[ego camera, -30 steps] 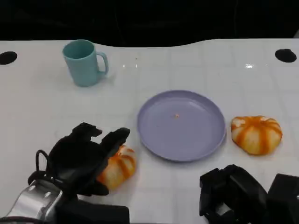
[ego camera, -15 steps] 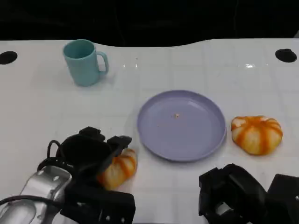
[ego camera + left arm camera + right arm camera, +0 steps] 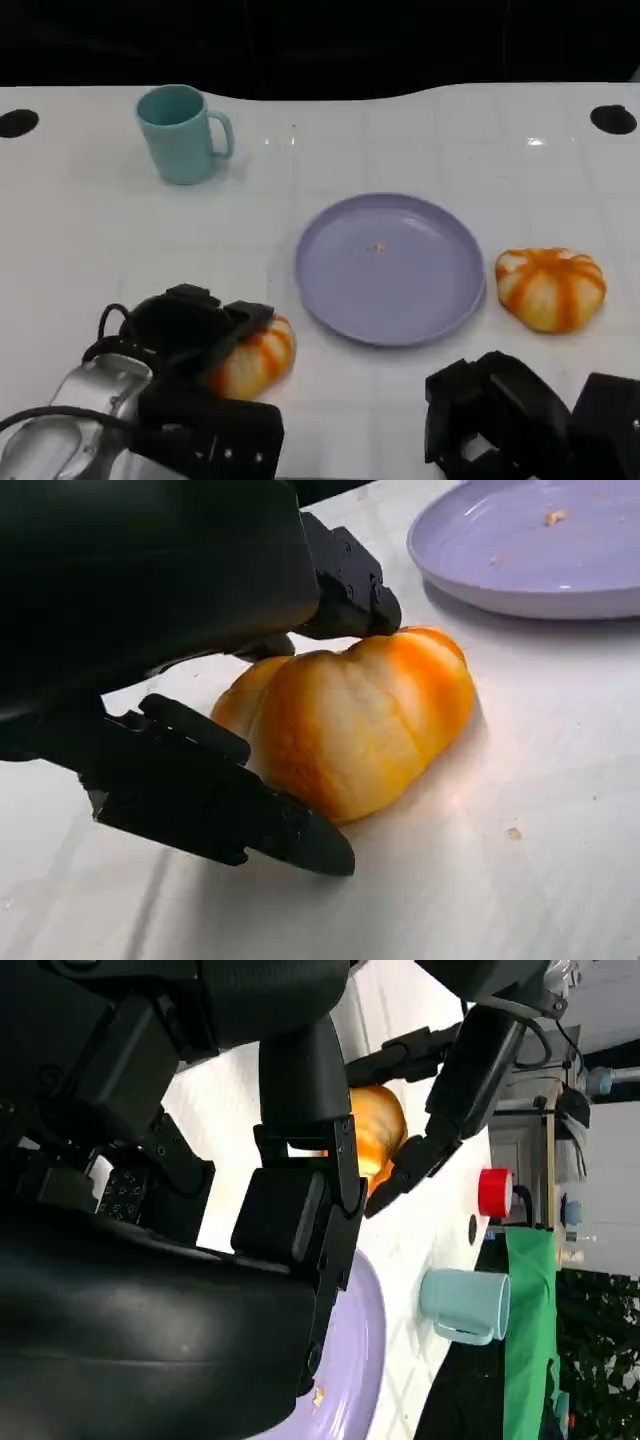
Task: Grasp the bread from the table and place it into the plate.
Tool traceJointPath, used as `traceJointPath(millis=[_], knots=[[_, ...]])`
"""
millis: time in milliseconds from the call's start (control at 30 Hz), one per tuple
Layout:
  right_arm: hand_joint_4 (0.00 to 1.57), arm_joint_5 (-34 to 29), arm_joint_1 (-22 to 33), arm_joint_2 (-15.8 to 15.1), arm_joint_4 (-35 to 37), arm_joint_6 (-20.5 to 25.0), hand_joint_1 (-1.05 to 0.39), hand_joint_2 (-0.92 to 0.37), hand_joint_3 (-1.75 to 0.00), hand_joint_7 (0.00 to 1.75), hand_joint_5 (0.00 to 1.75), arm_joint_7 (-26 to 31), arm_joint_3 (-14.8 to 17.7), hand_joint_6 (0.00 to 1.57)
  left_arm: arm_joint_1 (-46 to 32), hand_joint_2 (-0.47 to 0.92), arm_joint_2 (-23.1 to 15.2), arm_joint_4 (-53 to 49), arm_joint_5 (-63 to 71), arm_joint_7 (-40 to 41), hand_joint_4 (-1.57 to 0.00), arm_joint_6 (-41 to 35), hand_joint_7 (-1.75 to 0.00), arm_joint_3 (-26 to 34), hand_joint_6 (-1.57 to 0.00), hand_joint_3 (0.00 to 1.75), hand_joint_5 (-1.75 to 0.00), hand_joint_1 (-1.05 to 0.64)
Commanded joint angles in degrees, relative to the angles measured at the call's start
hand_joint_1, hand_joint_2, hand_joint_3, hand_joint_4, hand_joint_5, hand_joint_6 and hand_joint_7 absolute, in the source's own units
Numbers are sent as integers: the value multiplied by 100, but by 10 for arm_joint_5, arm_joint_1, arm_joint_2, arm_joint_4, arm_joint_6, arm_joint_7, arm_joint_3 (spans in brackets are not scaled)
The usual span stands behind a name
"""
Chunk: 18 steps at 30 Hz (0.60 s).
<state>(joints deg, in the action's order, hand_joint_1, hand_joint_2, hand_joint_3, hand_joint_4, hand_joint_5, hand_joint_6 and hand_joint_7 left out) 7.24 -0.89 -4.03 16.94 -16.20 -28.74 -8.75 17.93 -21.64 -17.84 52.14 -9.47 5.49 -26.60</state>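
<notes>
An orange-and-white bread roll (image 3: 252, 360) lies on the white table just left of the lilac plate (image 3: 420, 290). My left hand (image 3: 190, 328) reaches over it from the near left. In the left wrist view the roll (image 3: 350, 720) sits on the table with one finger (image 3: 345, 590) pressing on its top and another (image 3: 230, 805) lying against its lower side. The plate (image 3: 520, 570) holds nothing but a few crumbs. My right hand (image 3: 500, 420) rests at the near right edge and holds nothing. The right wrist view shows the roll (image 3: 375, 1125) between my left hand's fingers.
A second orange-striped roll (image 3: 550, 288) lies right of the plate. A teal mug (image 3: 180, 133) stands at the far left. Dark round holes (image 3: 611, 118) mark the table's far corners. A red object (image 3: 495, 1192) and green cloth lie beyond the table.
My left hand has sunk lower and brought its spread fingers around the near roll. The roll stays on the table. My right hand has not moved.
</notes>
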Motion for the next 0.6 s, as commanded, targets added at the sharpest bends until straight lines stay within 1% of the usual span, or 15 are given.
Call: traceJointPath(millis=[33, 67, 100, 133, 167, 200, 267, 300, 333, 367, 433, 500, 600], knots=[[155, 3, 4, -3, 1, -6, -105, -14, -121, 95, 123, 0, 6, 157, 5, 91, -7, -43, -8, 48, -67, 20, -12, -6, -83, 30, -126, -31], [155, 3, 4, -3, -2, -2, -105, -14, -121, 95, 123, 1, 5, 157, 7, 91, -6, -55, -13, 65, -78, 29, -14, -5, -102, 38, -122, -32], [156, 3, 5, -3, -4, 1, -105, -13, -121, 95, 123, 1, 5, 157, 9, 87, -5, -63, -18, 77, -86, 36, -14, -5, -115, 50, -121, -31], [156, 4, 5, -3, -4, 2, -105, -13, -121, 95, 124, 1, 5, 157, 9, 82, -2, -81, -19, 115, -90, 50, -13, -4, -123, 60, -121, -31], [156, 5, 5, -2, -3, 0, -105, -13, -121, 95, 124, 0, 5, 157, 9, 70, 1, -96, -23, 146, -91, 62, -39, -3, -126, 78, -151, -31], [156, 5, 5, -2, -2, -2, -105, -13, -121, 95, 124, -1, 6, 157, 10, 63, 3, -108, -26, 168, -92, 72, -79, -3, -112, 91, -162, -31], [156, 4, 5, -3, -4, 0, -105, -13, -121, 95, 124, 0, 5, 157, 12, 57, 4, -125, -27, 204, -93, 84, -128, -6, -92, 107, -172, -31], [156, 3, 6, -3, -6, 3, -105, -13, -121, 95, 124, 2, 5, 157, 13, 55, 4, -132, -26, 221, -93, 90, -142, -8, -86, 112, -173, -32], [156, 4, 6, -3, -7, 6, -105, -13, -121, 95, 124, 1, 5, 157, 13, 54, 4, -136, -24, 241, -93, 95, -151, -9, -82, 116, -174, -31], [156, 4, 6, -3, -8, 9, -105, -12, -121, 95, 123, 2, 5, 157, 13, 52, 4, -141, -23, 258, -90, 102, -159, -9, -78, 122, -174, -31], [156, 6, 7, -2, -9, 11, -105, -11, -122, 95, 124, 1, 6, 157, 15, 49, 3, -148, -23, 285, -87, 112, -163, -11, -76, 125, -175, -30], [156, 7, 6, -1, -6, 7, -105, -11, -122, 95, 124, -1, 6, 157, 16, 47, 2, -150, -20, 304, -86, 118, -171, -14, -72, 131, -175, -31], [156, 6, 5, -1, -4, 7, -105, -11, -122, 95, 124, -1, 6, 157, 17, 45, -1, -143, -13, 319, -86, 117, -174, -17, -69, 135, -175, -32]])
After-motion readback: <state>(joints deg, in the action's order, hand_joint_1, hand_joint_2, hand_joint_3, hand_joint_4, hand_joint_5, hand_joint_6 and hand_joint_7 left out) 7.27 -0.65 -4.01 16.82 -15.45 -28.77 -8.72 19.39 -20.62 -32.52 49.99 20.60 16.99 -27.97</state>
